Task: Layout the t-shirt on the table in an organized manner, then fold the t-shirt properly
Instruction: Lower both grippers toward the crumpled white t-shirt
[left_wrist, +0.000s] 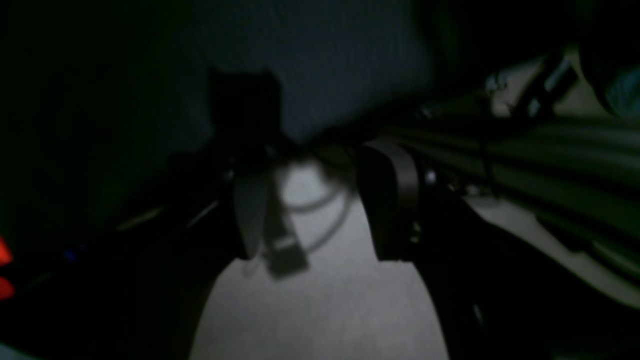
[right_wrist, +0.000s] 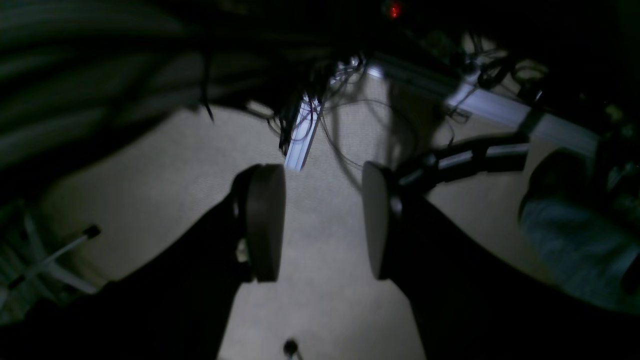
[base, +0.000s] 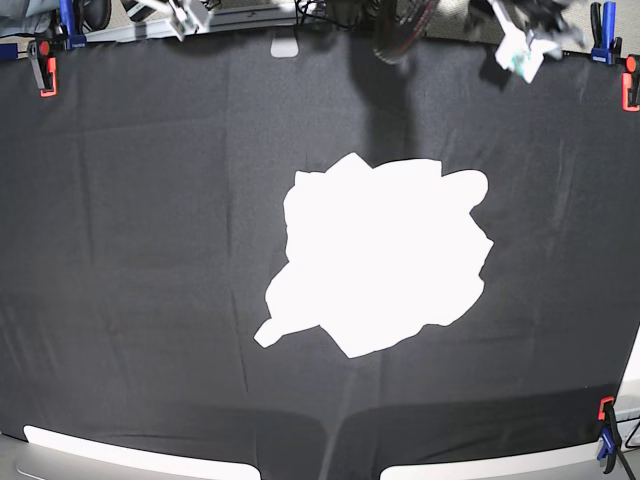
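White crumpled cloth t-shirt (base: 380, 255) heaped at the middle of the wide black cloth-covered table (base: 140, 250), overexposed, no lettering readable; red and blue clips (base: 606, 435) at near right edge, more (base: 43, 62) at far corners; left gripper (left_wrist: 325, 200) partly open, holding nothing; right gripper (right_wrist: 322, 222) likewise parted, both above pale floor.

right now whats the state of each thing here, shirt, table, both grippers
t-shirt: crumpled in a heap mid-table, not laid out, not folded, nothing touching it
table: covered in black cloth, slightly creased, clipped at the edges
left gripper: open, empty, off the shirt, pale floor showing between its fingers
right gripper: open, empty, off the shirt, pale floor showing between its fingers
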